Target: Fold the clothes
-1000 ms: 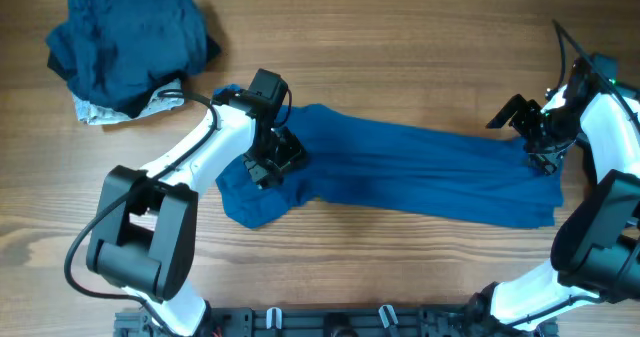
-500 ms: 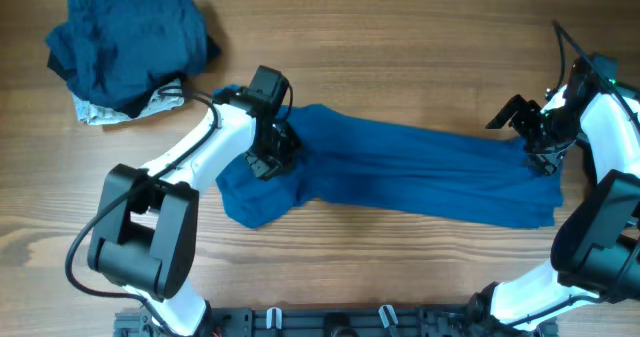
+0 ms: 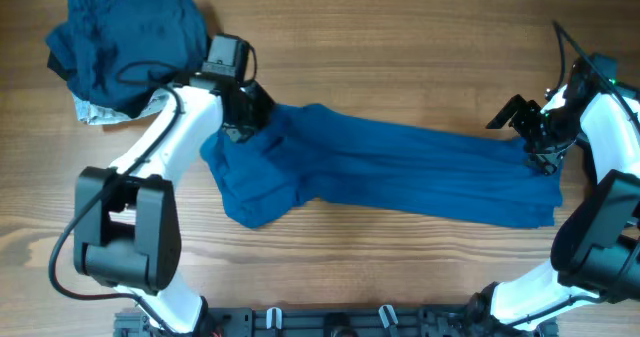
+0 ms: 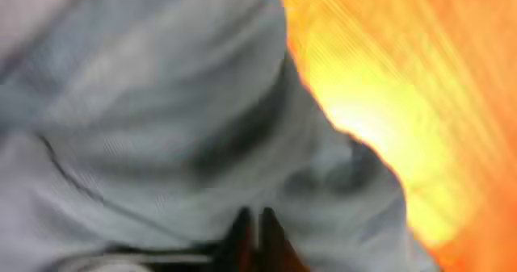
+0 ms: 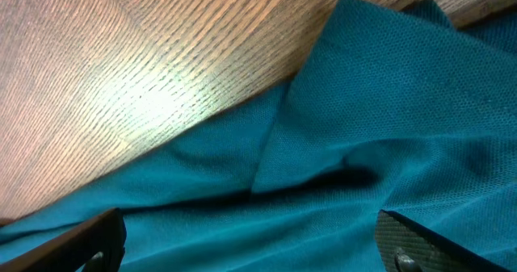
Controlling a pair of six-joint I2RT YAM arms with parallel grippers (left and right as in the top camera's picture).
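A large medium-blue shirt lies stretched across the middle of the table. My left gripper is shut on the shirt's upper left edge. In the left wrist view its fingertips press together in blurred, pale-looking fabric. My right gripper hovers open over the shirt's right end. Its two fingers stand wide apart above the blue cloth, holding nothing. More clothes sit in a pile at the back left: navy ones on top, a pale grey-white one underneath.
Bare wooden table surrounds the shirt. The pile lies close behind the left arm's wrist. The arms' bases stand at the front edge.
My left gripper closed on the shirt and moved up and to the left, dragging the shirt's left part with it. The right arm has stayed still.
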